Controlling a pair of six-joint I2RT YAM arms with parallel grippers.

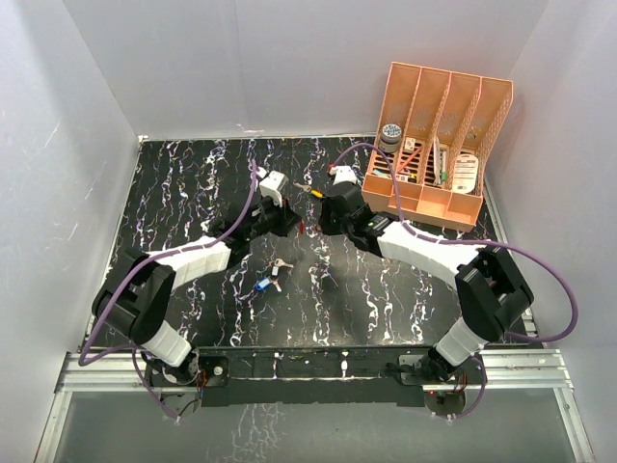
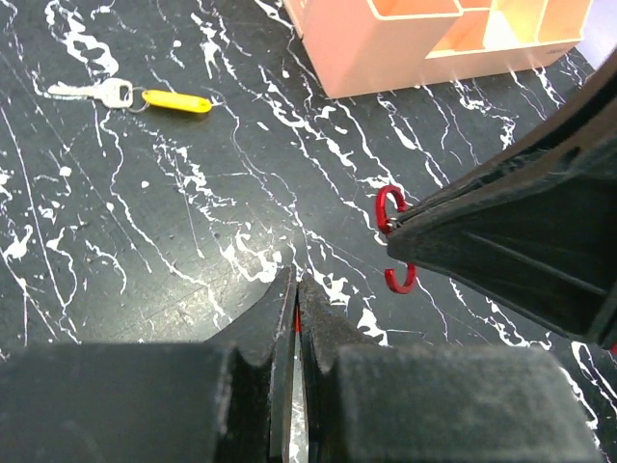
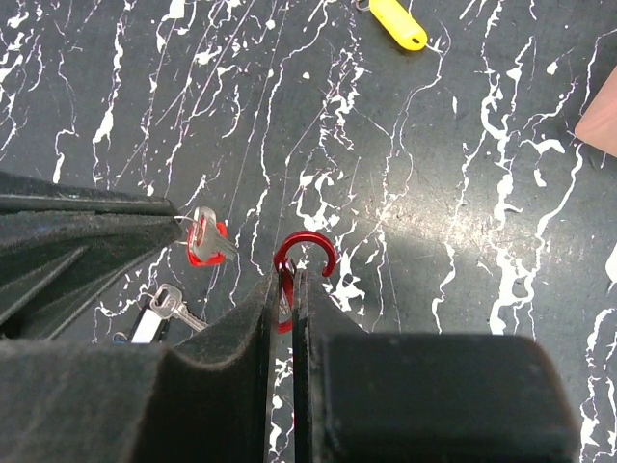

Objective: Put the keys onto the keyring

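My right gripper (image 3: 292, 275) is shut on the keyring (image 3: 307, 253), a thin red loop whose curved top sticks out past the fingertips. Just left of it, my left gripper (image 2: 296, 280) is shut on a red-headed key (image 3: 207, 241); the silver blade points toward the keyring, a small gap apart. In the left wrist view only a red sliver (image 2: 297, 318) of that key shows between the jaws, and the keyring (image 2: 389, 208) hangs from the right fingers (image 2: 501, 222). A yellow-headed key (image 2: 174, 99) lies further back. More keys (image 1: 275, 270), one blue-headed (image 1: 262, 285), lie nearer the arms.
An orange desk organiser (image 1: 439, 145) stands at the back right, close behind the right arm. White walls surround the black marbled table (image 1: 193, 183). Both grippers (image 1: 294, 224) (image 1: 320, 222) meet near the table's middle.
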